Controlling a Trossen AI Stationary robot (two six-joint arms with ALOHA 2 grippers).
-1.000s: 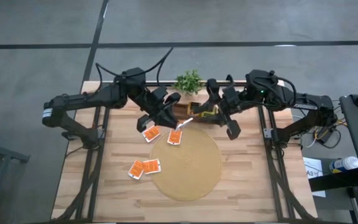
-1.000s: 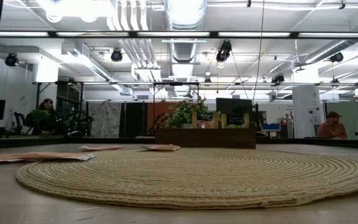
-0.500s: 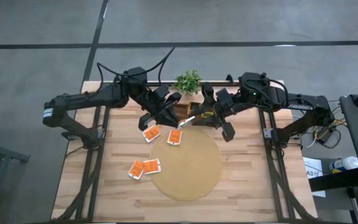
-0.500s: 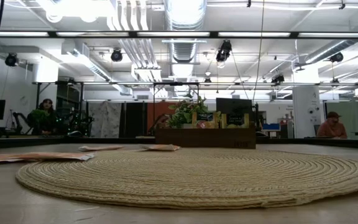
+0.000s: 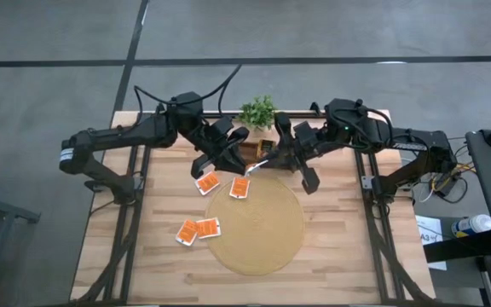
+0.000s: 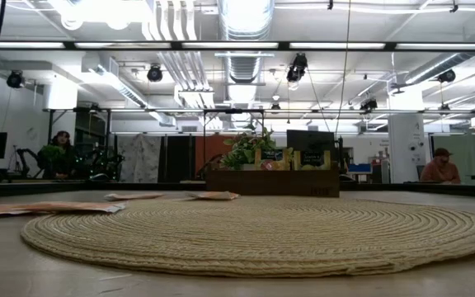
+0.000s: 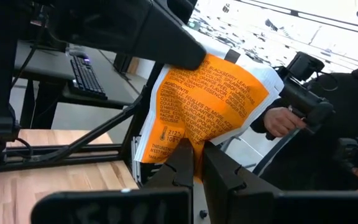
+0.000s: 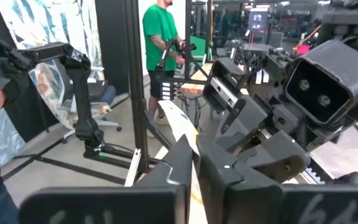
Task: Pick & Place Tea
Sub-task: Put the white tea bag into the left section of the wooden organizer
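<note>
- Overhead, both arms are seen reaching toward the middle of the table's far edge, where a wooden box [image 5: 258,151] stands just in front of a small green plant [image 5: 258,112].
- One orange tea packet [image 7: 207,102] is pinched between the closed fingers of the left gripper [image 5: 239,136] and held raised beside the box; its printed face fills the left wrist view.
- That same packet [image 5: 257,165] is also gripped by the right gripper [image 5: 268,162], whose fingers are closed narrowly on it; in the right wrist view only its thin white edge [image 8: 180,126] is shown, rising from between the fingers.
- The packet is thus held by both grippers at once, above the table, between the box and the round woven mat [image 5: 255,226].
- Four more orange tea packets are left lying flat: one [image 5: 240,188] on the mat's far rim, one [image 5: 207,182] just beside the mat on its left, and a touching pair [image 5: 198,230] against the mat's left edge.
- Across the low view, the mat [image 6: 262,231] is seen in the foreground, with the flat packets [image 6: 52,208] to its left and the box [image 6: 272,181] with upright tea packets behind it.
- A person in a green shirt [image 8: 161,43] is seen standing in the room beyond the table.
</note>
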